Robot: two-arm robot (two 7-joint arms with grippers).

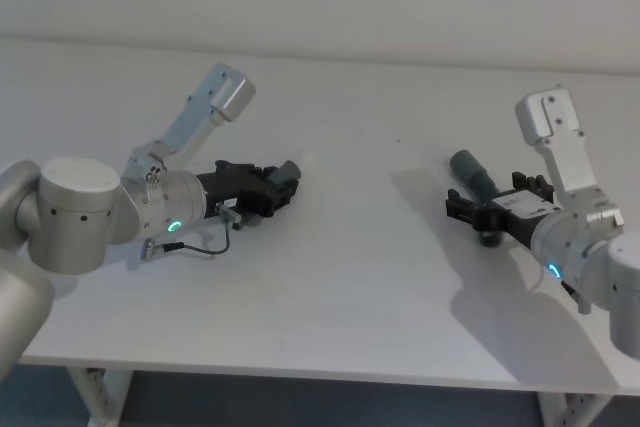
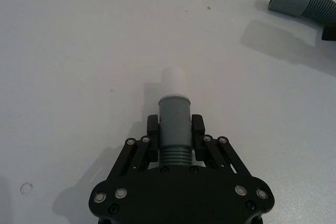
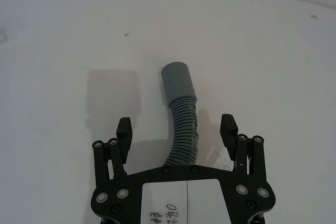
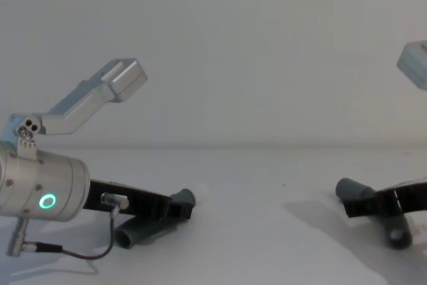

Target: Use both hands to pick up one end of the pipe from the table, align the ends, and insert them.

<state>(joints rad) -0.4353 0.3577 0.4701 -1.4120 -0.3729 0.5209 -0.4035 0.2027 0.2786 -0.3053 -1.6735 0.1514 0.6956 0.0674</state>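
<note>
Low over the table (image 1: 360,287), my left gripper (image 2: 175,128) clamps the white-tipped piece (image 2: 174,109); I see my right gripper (image 3: 176,126) spread open astride the collared piece (image 3: 178,85) lying on that table.

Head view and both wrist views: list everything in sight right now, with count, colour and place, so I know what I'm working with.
table: 1, white, spans the work area.
white-tipped pipe piece: 1, dark grey with a white tip, on the robot's left, clamped in the left gripper, tip pointing out past the jaws.
collared pipe piece: 1, grey, ribbed with a smooth collar, on the table on the robot's right, between the jaws of the right gripper.
wall: 1, pale, behind the table.
left gripper: 1, black, jaws shut on the white-tipped pipe piece.
right gripper: 1, black, jaws open either side of the collared pipe piece, not touching it.
</note>
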